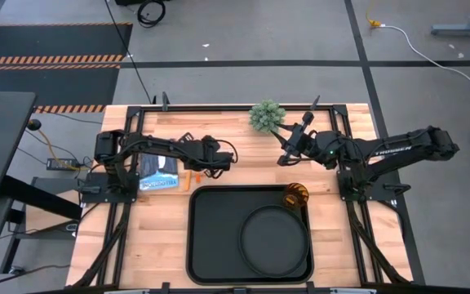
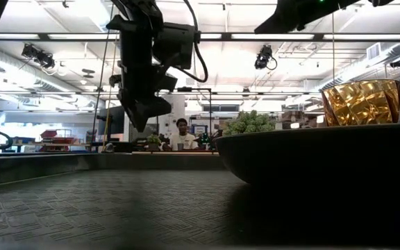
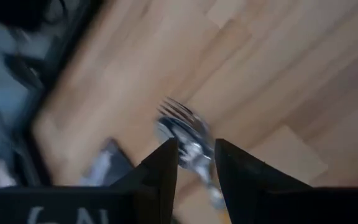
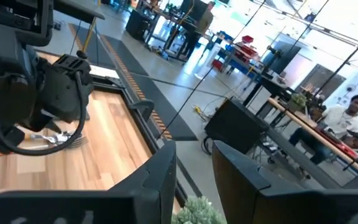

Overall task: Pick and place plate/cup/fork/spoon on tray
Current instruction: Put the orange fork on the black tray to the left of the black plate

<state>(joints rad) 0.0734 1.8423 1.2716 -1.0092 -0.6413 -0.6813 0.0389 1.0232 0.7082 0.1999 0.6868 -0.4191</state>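
Observation:
The black tray lies at the near middle of the table. The round black plate rests in its right half. The amber cup stands upright in its far right corner. My left gripper is just beyond the tray's far left corner, part open above the fork. The fork's tines show past the fingers. Its orange handle points toward the near edge. I cannot single out the spoon. My right gripper hovers open and empty beside the green plant. My left gripper has nothing between its two fingers. The fingers come from above. The fork lies about level on the table.
A blue and white packet lies on the wood left of the fork. The plant stands at the far middle. Bare wood runs along the table's left and right sides. A person sits in the room behind.

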